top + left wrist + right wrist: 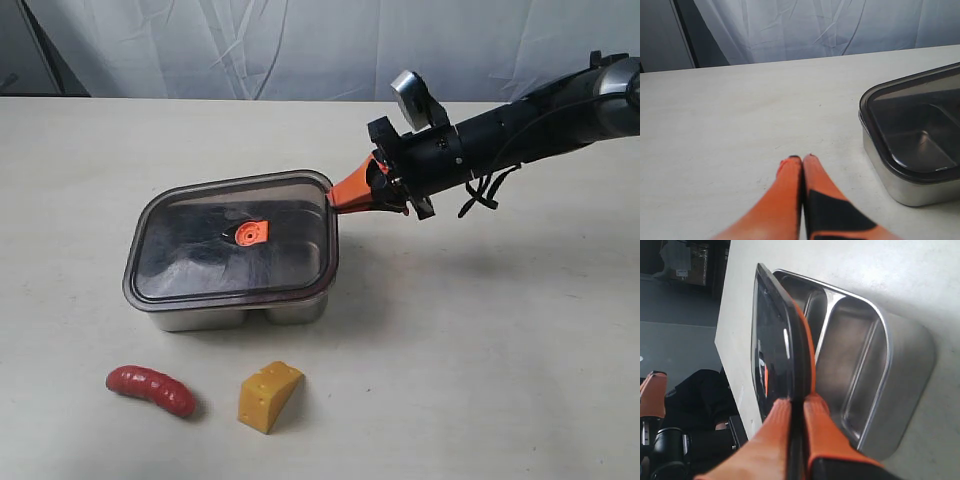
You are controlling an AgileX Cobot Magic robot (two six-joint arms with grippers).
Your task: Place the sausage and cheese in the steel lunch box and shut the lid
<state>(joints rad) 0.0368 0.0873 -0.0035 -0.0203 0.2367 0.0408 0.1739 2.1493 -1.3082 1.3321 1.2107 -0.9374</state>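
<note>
the right arm reaches in low from the right, stretched almost level, its wrist rolled so the right claw (pixel 336 203) (pixel 797 402) pinches the lid's (pixel 200 240) right edge between its orange fingers (pixel 822 425). the lid sits tilted over the lunch box (pixel 290 310), raised off the rim at the pinched end. the box's two compartments are bare. the sausage (pixel 150 388) and the cheese (pixel 268 395) lie on the table (pixel 500 350) in front of the box, a little apart. the left claw (pixel 801 160) is held well above the table near the box, fingers pressed together, holding nothing.
</note>
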